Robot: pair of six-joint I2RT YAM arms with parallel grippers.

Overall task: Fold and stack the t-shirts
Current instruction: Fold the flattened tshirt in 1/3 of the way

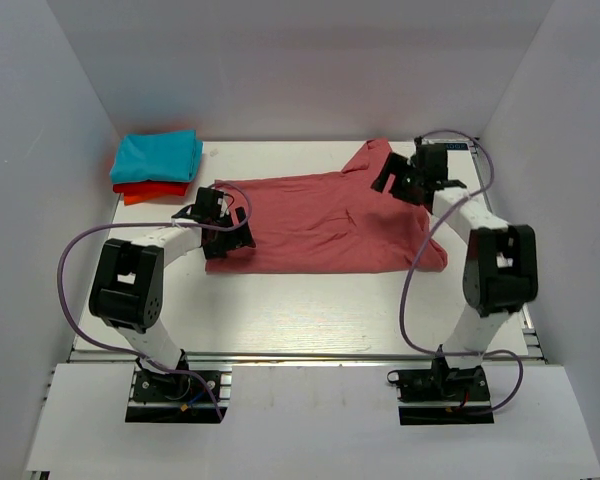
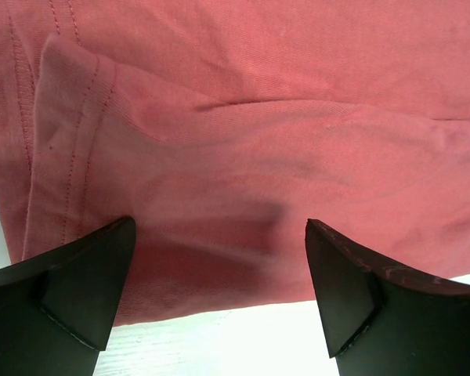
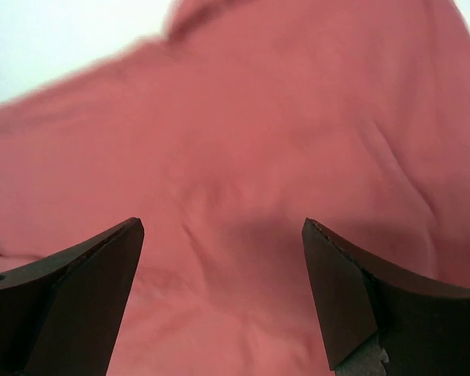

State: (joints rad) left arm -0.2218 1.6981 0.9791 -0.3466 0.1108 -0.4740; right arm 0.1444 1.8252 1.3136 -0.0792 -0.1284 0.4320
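Note:
A large salmon-pink t-shirt (image 1: 330, 220) lies spread across the middle of the white table (image 1: 310, 310), partly folded. My left gripper (image 1: 223, 228) is open at the shirt's left edge; in the left wrist view its jaws (image 2: 219, 258) straddle the cloth's hem (image 2: 235, 157) with nothing between them. My right gripper (image 1: 400, 178) is open above the shirt's far right part by the sleeve (image 1: 375, 155); in the right wrist view (image 3: 223, 258) pink cloth (image 3: 251, 141) fills the frame. A turquoise folded tee (image 1: 157, 155) lies on an orange-red folded tee (image 1: 150, 190) at the far left.
White walls (image 1: 40, 150) enclose the table on three sides. Purple cables (image 1: 410, 290) loop beside both arms. The arm bases (image 1: 175, 385) stand at the near edge.

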